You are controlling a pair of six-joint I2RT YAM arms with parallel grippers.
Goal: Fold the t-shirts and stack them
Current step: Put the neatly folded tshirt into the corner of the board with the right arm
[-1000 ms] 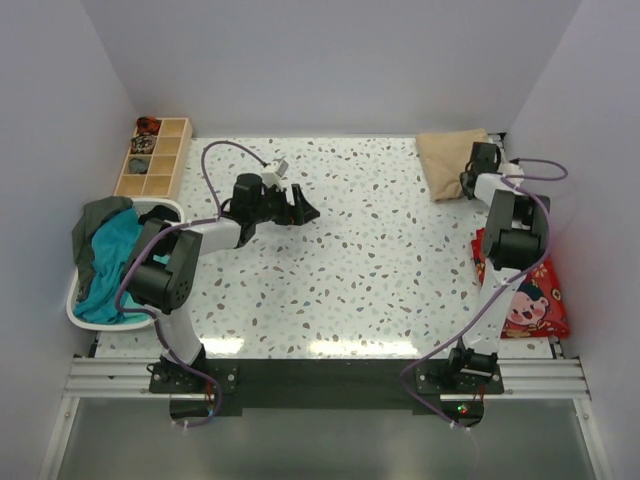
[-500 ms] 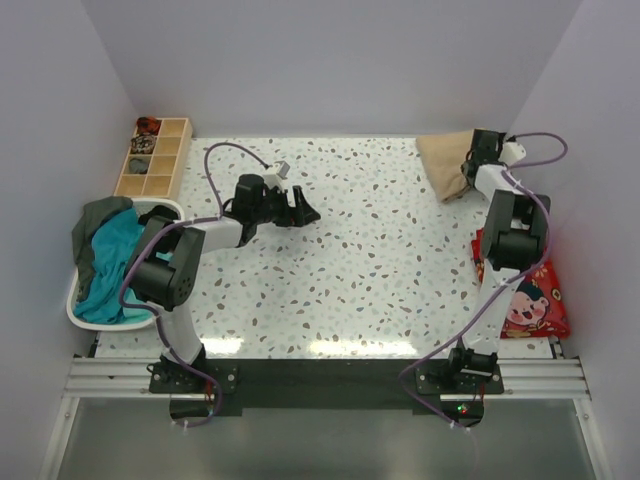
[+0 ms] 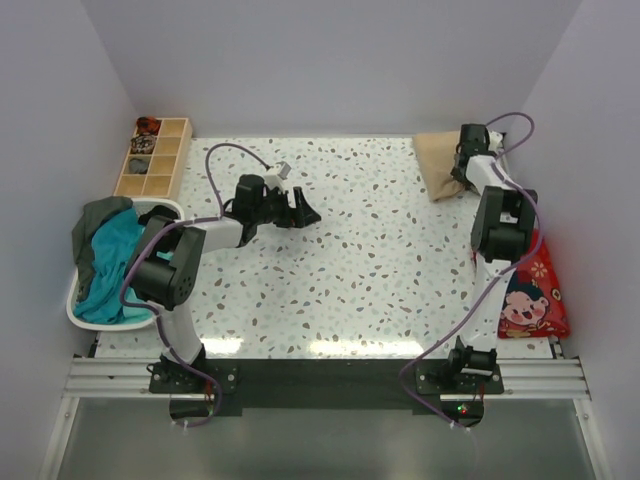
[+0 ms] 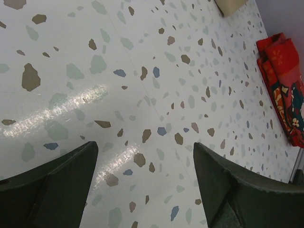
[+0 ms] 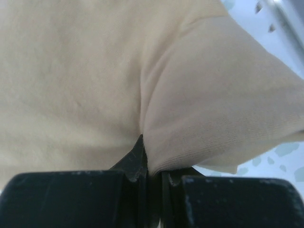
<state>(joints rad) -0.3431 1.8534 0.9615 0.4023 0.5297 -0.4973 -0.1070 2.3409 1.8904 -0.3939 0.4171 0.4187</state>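
On the table (image 3: pixel 380 260), a folded t-shirt (image 3: pixel 438 160) lies in the far right corner, a compartment tray (image 3: pixel 153 157) in the far left, a basket (image 3: pixel 160 208) holding heaped t-shirts (image 3: pixel 105 255) just before that tray, and a printed fabric bundle (image 3: pixel 535 295) along the right edge.

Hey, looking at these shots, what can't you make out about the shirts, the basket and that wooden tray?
Top view, white plastic basket: the heaped teal shirt and dark grey-green shirt hide whatever lies beneath.
Top view, wooden divided tray: its contents are too small to name.
Right wrist view, sandy-beige t-shirt: it fills the frame, edges cut off; how many layers the shut right gripper pinches is unclear.
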